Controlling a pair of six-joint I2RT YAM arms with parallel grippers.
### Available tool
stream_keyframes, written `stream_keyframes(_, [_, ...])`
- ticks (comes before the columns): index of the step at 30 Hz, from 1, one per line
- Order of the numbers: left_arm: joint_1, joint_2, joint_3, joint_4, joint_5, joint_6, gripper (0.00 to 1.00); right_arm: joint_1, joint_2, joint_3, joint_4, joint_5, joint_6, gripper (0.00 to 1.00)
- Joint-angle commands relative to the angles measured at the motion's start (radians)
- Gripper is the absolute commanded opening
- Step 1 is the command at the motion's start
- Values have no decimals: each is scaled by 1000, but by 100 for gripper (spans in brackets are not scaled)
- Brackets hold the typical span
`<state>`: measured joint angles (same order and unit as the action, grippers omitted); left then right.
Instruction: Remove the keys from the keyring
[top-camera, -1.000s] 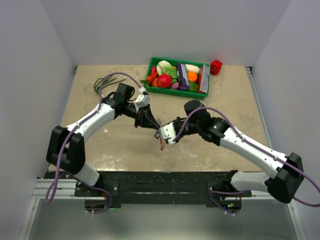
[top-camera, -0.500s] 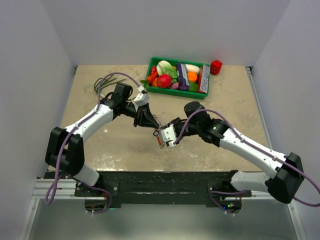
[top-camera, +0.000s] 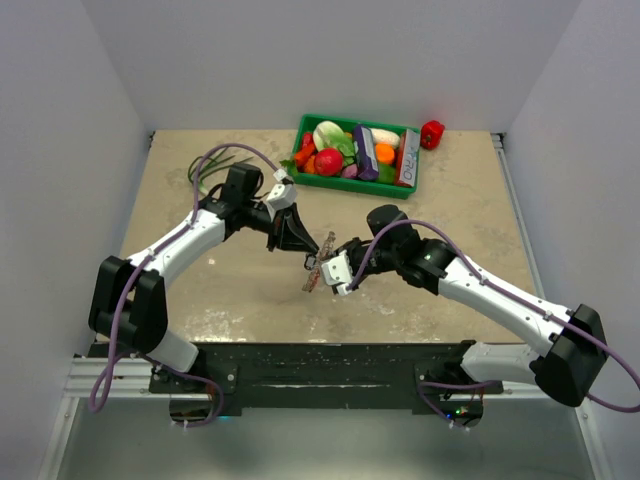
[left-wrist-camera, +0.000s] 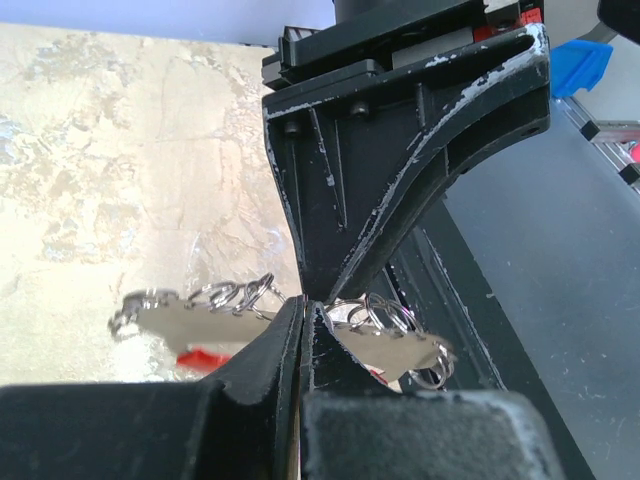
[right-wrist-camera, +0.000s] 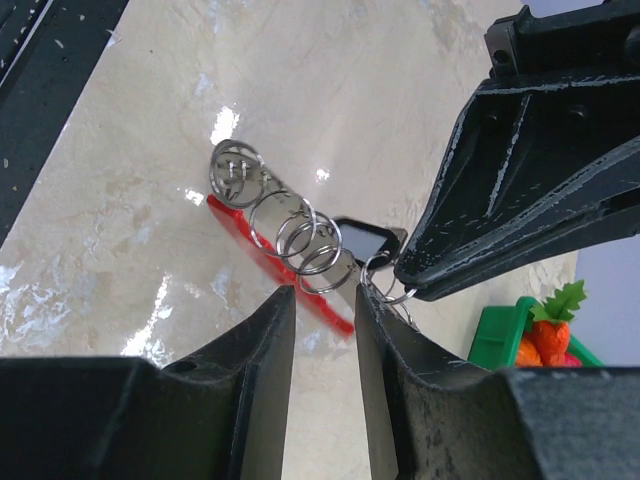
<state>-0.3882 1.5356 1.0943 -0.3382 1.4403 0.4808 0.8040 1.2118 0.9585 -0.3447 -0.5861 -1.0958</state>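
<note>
Left fingers: clenched on the keyring. The right wrist view puts the pinch at a small ring just beside the black-headed key.

The whole bunch sits between the two arms, over the near middle of the bench. It is lifted off the bench. It isn't a single ring: a chain of linked split rings trails away from the pinch, with the red tag under it. In the left wrist view, a flat pale strip edged with wire rings shows on either side of the pinch.

Right fingers: apart, with nothing clamped that I can see. The red tag and the bench show through the gap, and the tips are just short of the ring chain.

Step in hand, my read: the right side takes one key and winds it off while the left anchors the bunch.

To do it well:
- Left must not let go. It's the only hold, and the loose chain will swing.
- Right should grab a key by its head, flat faces against the pads. The black head is the easiest target and sits closest to the pinch.
- Stay off the red tag and the trailing rings, since closing on those just drags the bunch.
- Feed the key along the split coil with small wrist turns. A straight pull will only load the left pinch.
- Watch for slip at the left tips, because the contact patch there is tiny.
</note>
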Motion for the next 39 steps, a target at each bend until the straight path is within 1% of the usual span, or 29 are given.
stream_keyframes(1, [0,-37,1,62,264,-31,0,6,2,-6,33,-17,-3,34])
stream_keyframes(9, [0,-34,-2,64,264,-33,0,6,-6,-26,133,66,70,33])
stream_keyframes(11, [0,-38,-2,64,264,-34,0,3,-20,-24,125,81,70,33])
stream_keyframes(16, [3,-43,-7,73,264,-44,0,0,-50,5,43,94,68,32])
stream_keyframes(19, [5,-46,-8,74,264,-45,0,-14,-61,5,41,120,71,31])
stream_keyframes(23, [6,-52,-13,85,264,-54,0,-25,-58,-6,76,117,94,30])
stream_keyframes(31, [5,-48,-14,94,264,-61,0,-23,14,6,111,66,94,29])
stream_keyframes(39, [5,-29,-16,97,264,-62,0,-23,11,26,116,68,105,29])
